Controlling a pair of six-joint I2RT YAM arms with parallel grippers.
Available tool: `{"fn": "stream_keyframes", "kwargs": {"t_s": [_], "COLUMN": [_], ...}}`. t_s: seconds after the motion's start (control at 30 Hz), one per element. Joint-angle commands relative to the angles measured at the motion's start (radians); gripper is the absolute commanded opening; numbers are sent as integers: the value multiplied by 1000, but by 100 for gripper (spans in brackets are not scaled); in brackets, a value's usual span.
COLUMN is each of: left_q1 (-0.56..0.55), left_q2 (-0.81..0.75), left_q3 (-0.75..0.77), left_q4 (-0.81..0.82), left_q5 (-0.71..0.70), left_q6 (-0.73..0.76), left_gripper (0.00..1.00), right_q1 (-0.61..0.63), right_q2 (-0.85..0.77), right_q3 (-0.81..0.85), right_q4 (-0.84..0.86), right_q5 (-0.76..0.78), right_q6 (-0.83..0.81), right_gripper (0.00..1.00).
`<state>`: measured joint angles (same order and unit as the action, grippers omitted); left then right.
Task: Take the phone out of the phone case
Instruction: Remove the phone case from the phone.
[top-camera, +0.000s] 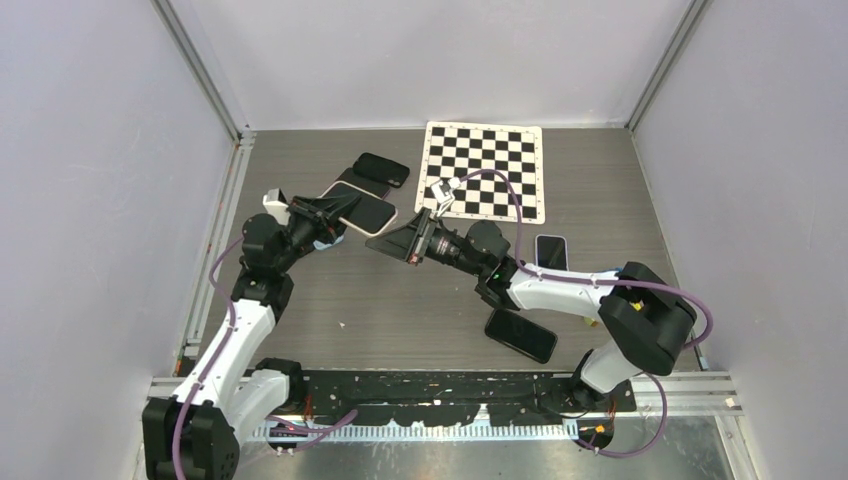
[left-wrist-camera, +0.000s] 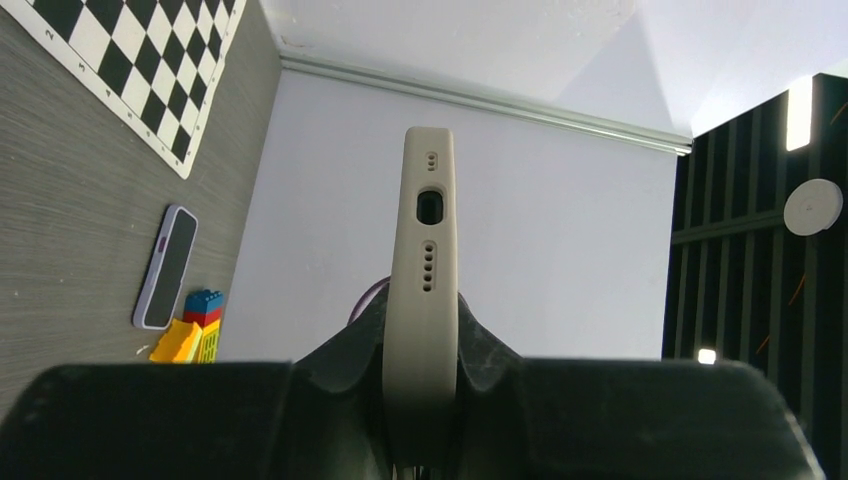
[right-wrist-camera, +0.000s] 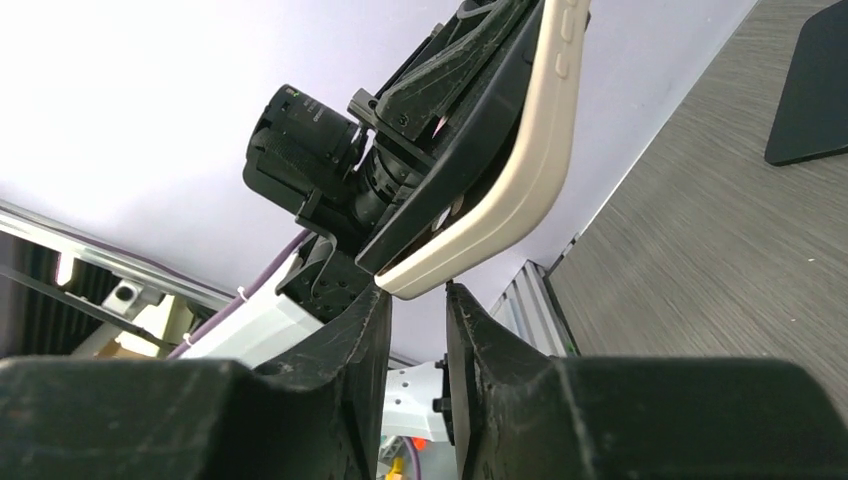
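Nearest the arm bases, a bare black phone (top-camera: 520, 335) lies flat on the table (top-camera: 420, 300). Just beyond it are a second phone in a pale case (top-camera: 551, 252) and some toy bricks (left-wrist-camera: 192, 335).

In the middle, lifted clear of the table, is the phone (top-camera: 362, 211) to be freed, seated in its beige phone case (left-wrist-camera: 425, 250). The left claw (top-camera: 335, 212) is clamped across the flat faces, so the wrist view shows the bottom edge, with its port cut-out and speaker holes.

The right claw (right-wrist-camera: 418, 295) has its jaws narrowly apart, with one case corner at the mouth of the gap. They are not biting yet.

The case looks like matte, soft silicone: grippy, light and likely to stretch rather than snap. The phone inside is stiff, smooth and probably slippery once loose (and a drop could crack it). A corner lip seems the best place to take hold and peel the case back while the other claw holds the body.

Farther off, two more dark phones (top-camera: 381, 170) overlap beside a checkerboard sheet (top-camera: 483, 170).

No brand or writing is legible on the case. A small mark on the checkerboard's border is too small to read.
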<state>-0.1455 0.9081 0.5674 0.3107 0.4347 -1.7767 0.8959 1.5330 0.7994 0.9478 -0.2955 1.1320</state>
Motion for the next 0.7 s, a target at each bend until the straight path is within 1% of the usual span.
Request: {"fn": "stream_keyframes", "kwargs": {"t_s": [0.0, 0.03, 0.07, 0.1, 0.13, 0.2, 0.43, 0.53, 0.67], "left_q1": [-14, -13, -14, -13, -13, -15, -15, -14, -14], "left_q2": [-60, -60, -61, -60, -59, -60, -68, -68, -67], "left_q3": [19, 18, 15, 13, 10, 6, 9, 7, -2], "left_q4": [90, 87, 84, 84, 84, 84, 73, 66, 59], "left_q5": [73, 72, 71, 70, 69, 68, 57, 50, 37], "left_q6": [-33, -32, -31, -33, -34, -36, -38, -40, -45], "left_gripper": [0, 0, 0, 0, 0, 0, 0, 0, 0], "right_q1": [-40, -43, -44, -46, -47, -54, -78, -78, -78], "right_q2": [31, 31, 33, 32, 28, 15, -9, 7, 29], "right_q3": [-3, -10, -13, -19, -21, -24, -18, -15, -25], "right_q4": [29, 41, 72, 90, 120, 138, 134, 193, 290], "right_q5": [100, 96, 84, 75, 60, 39, 10, -27, -69], "right_q6": [69, 74, 70, 67, 63, 64, 73, 84, 91], "right_gripper": [35, 38, 44, 47, 52, 56, 55, 56, 60]}}
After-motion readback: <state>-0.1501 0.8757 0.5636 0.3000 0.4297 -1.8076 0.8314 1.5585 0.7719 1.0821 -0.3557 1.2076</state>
